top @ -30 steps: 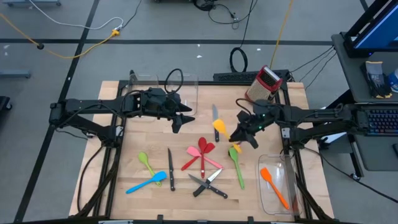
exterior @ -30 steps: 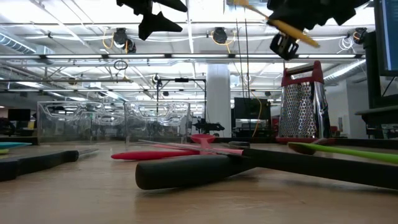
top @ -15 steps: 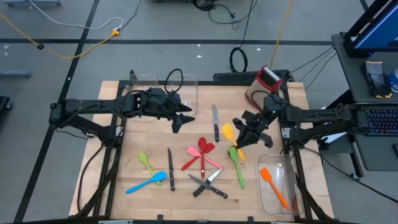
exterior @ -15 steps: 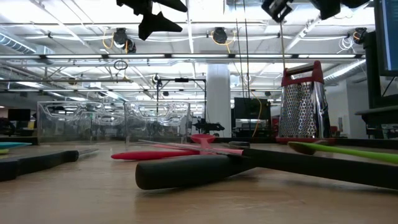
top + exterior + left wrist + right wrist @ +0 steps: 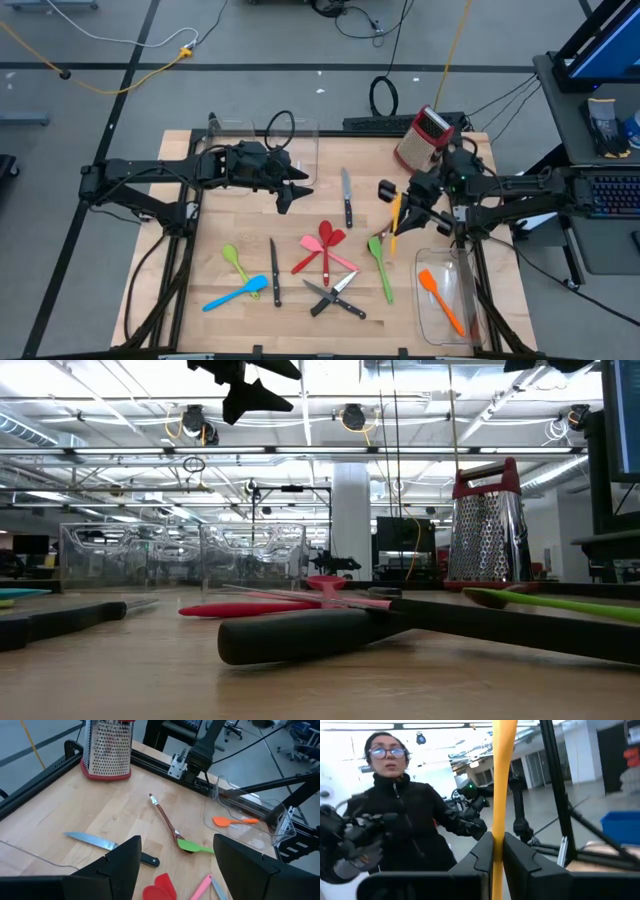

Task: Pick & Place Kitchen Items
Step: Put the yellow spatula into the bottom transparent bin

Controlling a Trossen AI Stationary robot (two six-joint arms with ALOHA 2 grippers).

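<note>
My right gripper (image 5: 404, 204) hovers high over the table's right middle, shut on a yellow utensil's handle (image 5: 501, 770). My left gripper (image 5: 292, 191) hangs open and empty above the table's left middle; its fingers (image 5: 120, 865) show in the left wrist view. On the table lie a brown spoon (image 5: 165, 820), a green spoon (image 5: 381, 266), red and pink spatulas (image 5: 324, 246), a small green spatula (image 5: 233, 259), a blue spatula (image 5: 237, 294) and black-handled knives (image 5: 346, 196) (image 5: 273, 270) (image 5: 335, 297). An orange spatula (image 5: 440, 299) lies in the near-right bin. My right gripper pinches the yellow utensil's handle (image 5: 496, 827) between its two fingers. The handle runs across the fingers and reaches well past them on the far side. The utensil is lifted clear of the table; its head is out of the wrist view.
A red box grater (image 5: 426, 135) stands at the far right corner. One clear bin (image 5: 462, 262) sits at the near right, another (image 5: 305, 140) at the far left. A person (image 5: 405, 820) with control arms shows beyond the table in the right wrist view.
My right gripper has gone up and toward the table's right edge with the yellow utensil, leaving the top of the low view. The utensil, whose flat head showed beside the gripper a second ago, has turned with the gripper, and its head now shows nearly edge-on.
</note>
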